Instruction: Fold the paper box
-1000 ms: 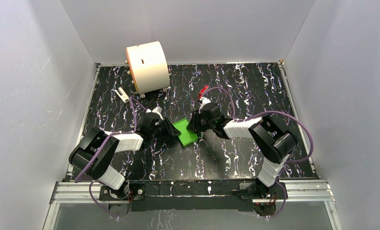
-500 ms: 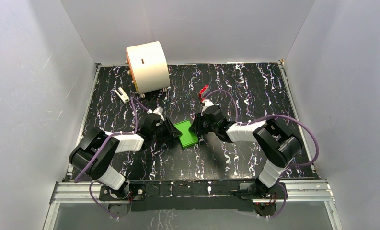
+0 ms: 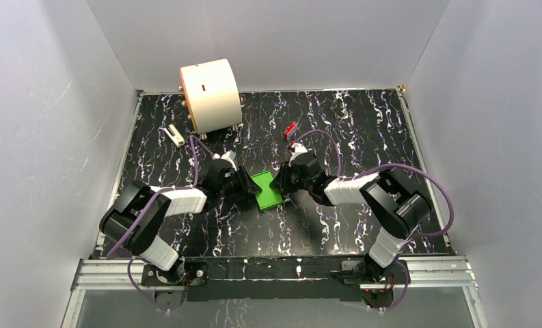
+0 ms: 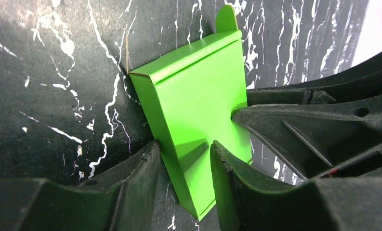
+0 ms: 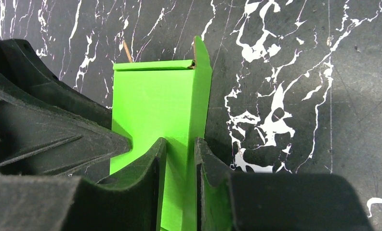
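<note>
**Ann:** Both arms have edged right since a second ago. The right elbow has swung outward a little and the left wrist has crept toward the far side. The paper box (image 3: 268,191) has hardly shifted on the marbled surface (image 3: 350,137).

**Ben:** Where is it now?

**Ann:** Mid-surface, flat, right between the two tools. Its long axis runs away from the arm bases, leaning slightly. The left tool (image 3: 247,183) is on its left long side and the right tool (image 3: 280,183) on its right, so neither arm is nearer.

**Ben:** And the grips?

**Ann:** The left wrist view shows the left tool set narrow astride the box's side wall, with one finger against the flank and one on the top face. The right tool is narrower still, pinching a thin upright wall along the opposite edge.

**Ben:** So what does the next move depend on?

**Ann:** I'd say the far end. A rounded tab (image 4: 226,17) stands up past the end fold, so that end looks untucked. Both tools sit at the near half, so either one would have to travel along the long axis to reach it.

**Ben:** Anything inside?

**Ann:** I can't tell, because the top face hides the interior. The cream cylinder (image 3: 210,96) and the red block (image 3: 290,129) are well apart from the box, toward the back.
</note>
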`<state>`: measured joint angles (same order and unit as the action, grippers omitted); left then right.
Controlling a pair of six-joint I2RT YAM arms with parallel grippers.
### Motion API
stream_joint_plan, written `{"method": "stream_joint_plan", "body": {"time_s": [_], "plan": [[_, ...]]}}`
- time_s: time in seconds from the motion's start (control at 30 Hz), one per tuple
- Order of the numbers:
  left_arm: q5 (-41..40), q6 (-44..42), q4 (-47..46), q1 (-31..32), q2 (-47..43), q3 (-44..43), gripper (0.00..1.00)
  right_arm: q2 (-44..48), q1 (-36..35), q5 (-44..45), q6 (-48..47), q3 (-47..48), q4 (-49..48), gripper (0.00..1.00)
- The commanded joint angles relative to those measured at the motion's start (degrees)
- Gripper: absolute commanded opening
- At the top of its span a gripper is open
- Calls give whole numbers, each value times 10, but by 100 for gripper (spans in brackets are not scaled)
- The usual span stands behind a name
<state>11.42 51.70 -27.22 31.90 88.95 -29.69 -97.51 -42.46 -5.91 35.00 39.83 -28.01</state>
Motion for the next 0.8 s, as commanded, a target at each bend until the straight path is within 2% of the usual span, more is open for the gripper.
{"method": "stream_joint_plan", "body": {"time_s": [0.0, 0.1, 0.37, 0.53, 0.77], "plan": [[-75, -73, 103, 12, 36, -51, 44, 15, -41, -105, 26, -20, 17, 29], [-103, -110, 124, 11, 57, -89, 45, 39, -41, -102, 17, -32, 26, 36], [-168, -212, 111, 10, 72, -135, 53, 140, -21, -35, -54, -54, 96, 59], [-221, -209, 126, 10, -13, -123, 61, 193, -3, 1, -145, -38, 149, 76], [-266, -132, 223, 9, -149, -65, 69, 171, 24, -21, -240, 14, 159, 82]]}}
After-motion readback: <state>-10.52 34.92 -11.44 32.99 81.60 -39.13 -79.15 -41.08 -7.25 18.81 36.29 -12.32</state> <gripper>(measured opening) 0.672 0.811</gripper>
